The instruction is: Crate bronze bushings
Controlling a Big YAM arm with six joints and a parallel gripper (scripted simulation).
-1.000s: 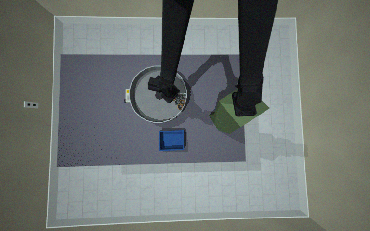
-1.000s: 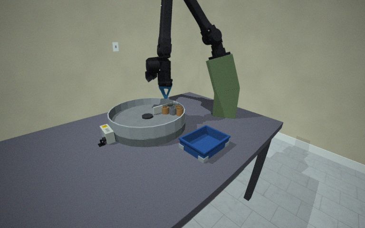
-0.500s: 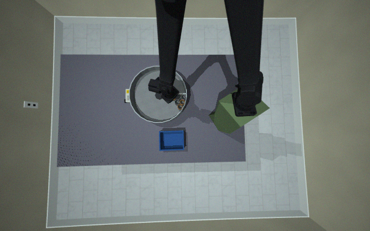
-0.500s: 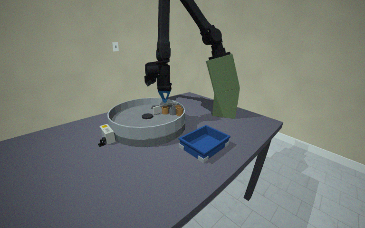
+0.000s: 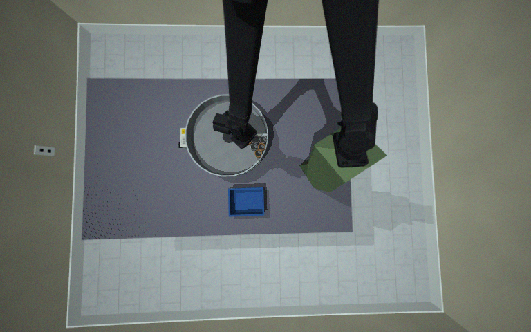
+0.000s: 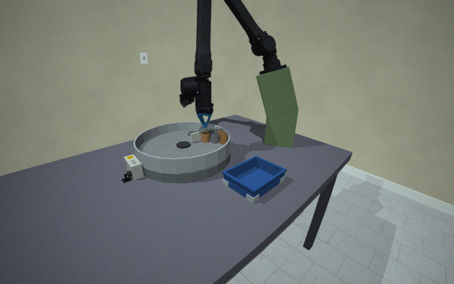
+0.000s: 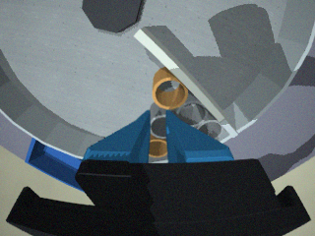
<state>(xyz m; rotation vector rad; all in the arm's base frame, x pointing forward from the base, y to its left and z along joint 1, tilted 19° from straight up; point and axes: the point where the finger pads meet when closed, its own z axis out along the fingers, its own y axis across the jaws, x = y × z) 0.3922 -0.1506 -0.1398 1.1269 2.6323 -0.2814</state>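
Note:
The round grey turning table (image 5: 227, 135) (image 6: 182, 147) carries a tight cluster of bronze and steel bushings (image 5: 258, 147) by its right rim. In the side view a bronze bushing (image 6: 205, 136), a steel bushing (image 6: 214, 137) and another bronze bushing (image 6: 223, 138) stand upright. My gripper (image 6: 204, 125) hangs point-down just above the cluster, its blue fingers a narrow gap apart with nothing between them. In the wrist view my fingertips frame one bronze bushing (image 7: 157, 147) below; another bronze bushing (image 7: 168, 88) stands just ahead, with steel bushings (image 7: 193, 114) to its right. The blue crate (image 5: 246, 201) (image 6: 254, 176) is empty.
A white bar (image 7: 177, 69) lies on the table beside the bushings, and a black hub (image 6: 182, 144) marks the centre. A small white box (image 6: 133, 166) sits against the table's left rim. The arm's green pedestal (image 6: 278, 107) stands at the back right.

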